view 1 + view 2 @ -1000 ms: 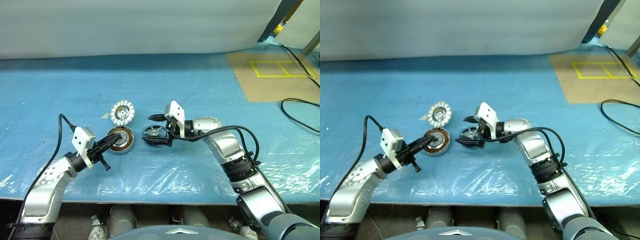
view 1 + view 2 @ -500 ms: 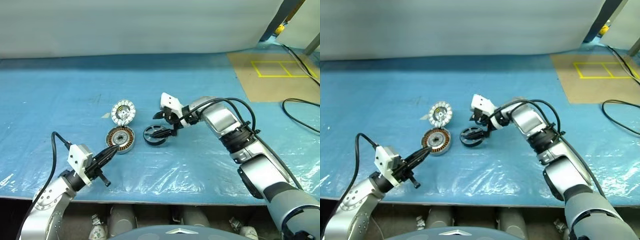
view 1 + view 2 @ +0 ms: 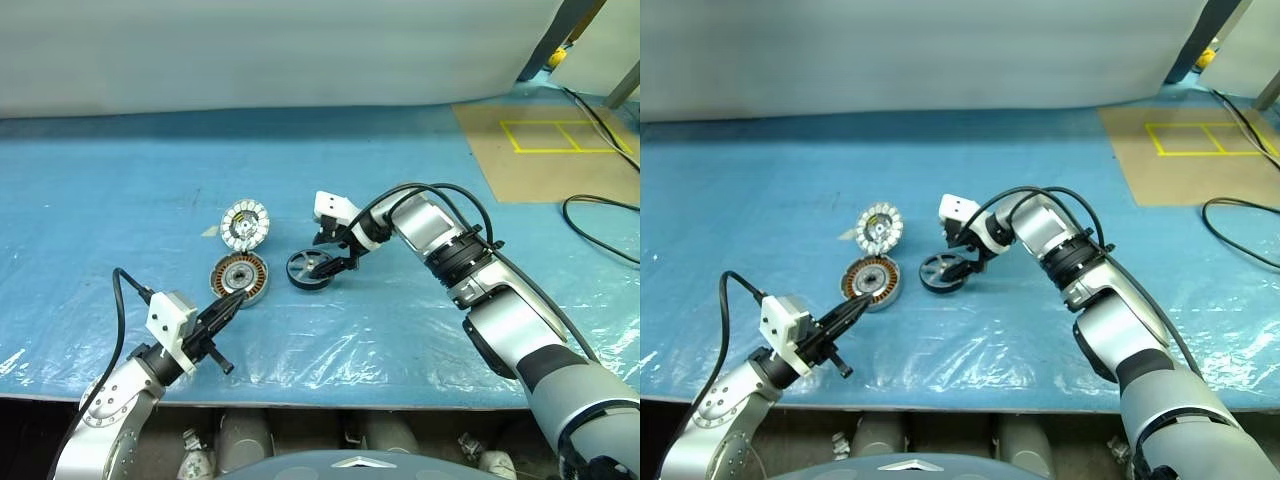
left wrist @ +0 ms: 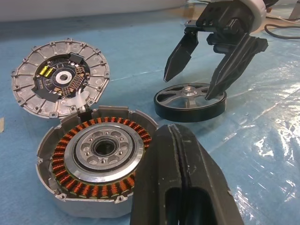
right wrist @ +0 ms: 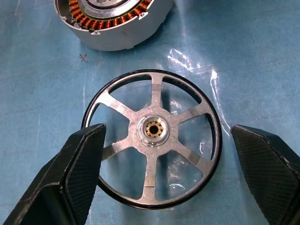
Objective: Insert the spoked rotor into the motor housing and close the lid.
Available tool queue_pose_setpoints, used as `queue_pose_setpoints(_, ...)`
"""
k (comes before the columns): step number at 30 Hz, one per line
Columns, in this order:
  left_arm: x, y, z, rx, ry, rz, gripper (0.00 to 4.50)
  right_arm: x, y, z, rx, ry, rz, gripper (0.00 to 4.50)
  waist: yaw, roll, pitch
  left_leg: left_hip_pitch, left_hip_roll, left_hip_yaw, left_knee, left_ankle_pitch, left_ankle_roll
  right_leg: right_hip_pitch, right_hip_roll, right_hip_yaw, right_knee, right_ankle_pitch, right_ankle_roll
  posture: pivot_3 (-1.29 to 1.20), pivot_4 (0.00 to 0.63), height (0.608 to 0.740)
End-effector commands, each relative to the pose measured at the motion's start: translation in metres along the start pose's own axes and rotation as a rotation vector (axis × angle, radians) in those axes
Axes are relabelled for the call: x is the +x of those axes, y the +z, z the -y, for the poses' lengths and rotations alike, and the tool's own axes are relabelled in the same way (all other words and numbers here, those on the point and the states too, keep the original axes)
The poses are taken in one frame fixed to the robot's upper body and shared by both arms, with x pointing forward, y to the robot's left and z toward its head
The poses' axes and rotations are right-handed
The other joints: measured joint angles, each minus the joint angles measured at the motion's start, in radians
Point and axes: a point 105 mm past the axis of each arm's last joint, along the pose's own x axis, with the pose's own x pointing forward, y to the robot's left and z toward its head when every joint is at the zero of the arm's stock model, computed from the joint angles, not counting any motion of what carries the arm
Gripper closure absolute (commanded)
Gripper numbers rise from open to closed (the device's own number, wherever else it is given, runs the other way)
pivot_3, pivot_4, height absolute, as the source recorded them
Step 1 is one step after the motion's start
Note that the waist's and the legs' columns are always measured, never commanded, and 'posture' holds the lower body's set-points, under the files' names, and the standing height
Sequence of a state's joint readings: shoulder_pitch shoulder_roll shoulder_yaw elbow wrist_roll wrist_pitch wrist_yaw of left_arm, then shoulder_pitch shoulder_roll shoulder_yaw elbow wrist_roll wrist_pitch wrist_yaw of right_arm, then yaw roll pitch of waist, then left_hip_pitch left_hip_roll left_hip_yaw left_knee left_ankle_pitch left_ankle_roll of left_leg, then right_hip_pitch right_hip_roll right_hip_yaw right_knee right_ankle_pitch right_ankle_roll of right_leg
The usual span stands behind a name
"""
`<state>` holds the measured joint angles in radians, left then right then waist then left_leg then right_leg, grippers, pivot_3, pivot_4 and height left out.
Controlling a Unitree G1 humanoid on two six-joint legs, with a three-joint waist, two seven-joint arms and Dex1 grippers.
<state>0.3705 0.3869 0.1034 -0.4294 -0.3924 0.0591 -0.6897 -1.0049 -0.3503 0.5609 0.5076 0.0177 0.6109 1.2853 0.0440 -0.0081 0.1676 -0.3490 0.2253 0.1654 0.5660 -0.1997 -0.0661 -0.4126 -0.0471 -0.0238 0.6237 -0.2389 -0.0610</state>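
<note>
We see the spoked rotor (image 5: pixel 152 147), a small black ring with flat silver spokes and a brass-centred hub, lying flat on the blue plastic-covered table (image 3: pixel 420 330). Over it we see the right gripper (image 3: pixel 333 253), angled downward with its two black fingers spread wide, one on either side of the ring and not yet closed on it. Just beside the rotor, towards our left, sits the motor housing (image 4: pixel 96 159), a round silver casing ringed with copper windings around a silver hub, open face up. Just behind the housing lies the lid (image 4: pixel 60 78), a round grey disc with segments around its rim, propped slightly against the housing's edge. Nearer to us, the left gripper (image 3: pixel 228 306) points towards the housing with its black jaws pressed together on nothing.
</note>
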Motion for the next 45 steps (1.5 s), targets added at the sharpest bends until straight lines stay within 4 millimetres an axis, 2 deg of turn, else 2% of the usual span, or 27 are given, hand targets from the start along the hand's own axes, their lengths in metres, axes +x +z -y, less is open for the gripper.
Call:
queue_pose_setpoints(1, -0.001, 0.002, 0.0, 0.015, -0.002, 0.02, 4.5, -0.008, 0.015, 0.003, -0.05, -0.016, 0.032, 0.93, 0.0, 0.0, 0.0, 0.0, 0.0, 0.0, 0.0, 0.0, 0.0, 0.0, 0.0, 0.0, 0.0, 0.0, 0.0, 0.0, 0.15, 0.74)
queue_pose_setpoints(2, -0.001, 0.001, 0.0, 0.016, -0.001, 0.02, 4.5, -0.008, 0.016, 0.003, -0.051, -0.02, 0.037, 1.24, 0.0, 0.0, 0.0, 0.0, 0.0, 0.0, 0.0, 0.0, 0.0, 0.0, 0.0, 0.0, 0.0, 0.0, 0.0, 0.0, 0.15, 0.74)
queue_pose_setpoints(10, 0.001, -0.004, -0.003, 0.013, -0.006, 0.003, 4.5, -0.007, 0.02, 0.002, -0.058, -0.025, 0.048, 1.24, 0.0, 0.0, 0.0, 0.0, 0.0, 0.0, 0.001, 0.0, 0.0, 0.0, 0.0, 0.0, 0.001, 0.0, 0.0, 0.0, 0.15, 0.74)
queue_pose_setpoints(19, 0.007, -0.005, 0.001, 0.01, -0.029, -0.006, 4.5, 0.005, 0.0, -0.012, -0.022, 0.044, -0.007, 1.24, 0.001, 0.0, 0.0, 0.0, 0.0, 0.0, 0.001, 0.0, 0.0, -0.001, 0.0, 0.0, 0.001, 0.0, 0.0, 0.0, 0.15, 0.74)
queue_pose_setpoints(22, 0.009, -0.003, -0.001, 0.015, -0.028, -0.005, 4.5, 0.014, -0.009, -0.012, -0.01, 0.041, -0.027, 1.78, 0.0, 0.0, 0.0, 0.0, 0.0, 0.0, 0.002, 0.0, 0.0, -0.001, 0.0, 0.0, 0.002, 0.0, 0.0, 0.0, 0.15, 0.74)
queue_pose_setpoints(24, 0.01, -0.002, -0.002, 0.02, -0.026, -0.002, 4.5, 0.018, -0.011, -0.01, -0.022, 0.025, -0.036, 2.42, -0.003, 0.0, 0.0, 0.0, 0.0, 0.0, 0.002, 0.0, 0.0, 0.0, 0.0, 0.0, 0.002, 0.0, 0.0, 0.0, 0.15, 0.74)
queue_pose_setpoints(26, 0.009, 0.0, -0.004, 0.026, -0.02, 0.001, 4.5, 0.019, -0.007, -0.007, -0.04, 0.007, -0.025, 2.79, -0.005, 0.0, 0.0, 0.002, 0.001, 0.001, 0.001, 0.0, 0.0, 0.004, 0.0, 0.0, 0.002, 0.0, 0.0, 0.0, 0.15, 0.74)
queue_pose_setpoints(30, 0.004, 0.002, -0.009, 0.037, 0.004, 0.001, 4.5, 0.013, 0.008, -0.002, -0.077, -0.018, 0.005, 2.8, -0.005, 0.0, 0.0, 0.006, 0.001, 0.001, 0.002, -0.002, 0.003, 0.007, 0.0, 0.0, 0.003, 0.001, -0.002, 0.0, 0.15, 0.74)
queue_pose_setpoints(34, -0.003, 0.009, -0.014, 0.03, 0.04, 0.026, 4.5, 0.004, 0.031, -0.002, -0.111, -0.011, 0.053, 2.8, -0.005, 0.0, 0.0, 0.007, 0.002, 0.001, 0.004, -0.002, 0.003, 0.006, 0.0, 0.0, 0.004, 0.002, -0.003, 0.0, 0.15, 0.74)
queue_pose_setpoints(41, -0.016, 0.008, -0.019, 0.037, 0.065, -0.006, 4.5, 0.005, 0.068, -0.018, -0.209, 0.07, 0.113, 2.8, -0.002, 0.0, 0.0, -0.001, 0.002, 0.001, 0.004, -0.002, 0.003, -0.003, 0.0, 0.0, 0.002, 0.002, -0.003, 0.0, 0.15, 0.74)
queue_pose_setpoints(45, -0.015, 0.01, -0.017, 0.041, 0.065, -0.006, 4.5, 0.01, 0.073, -0.018, -0.247, 0.081, 0.105, 2.8, -0.002, 0.001, 0.0, -0.003, 0.002, 0.001, 0.004, -0.002, 0.003, -0.005, 0.0, 0.0, 0.003, 0.002, -0.003, 0.0, 0.15, 0.74)
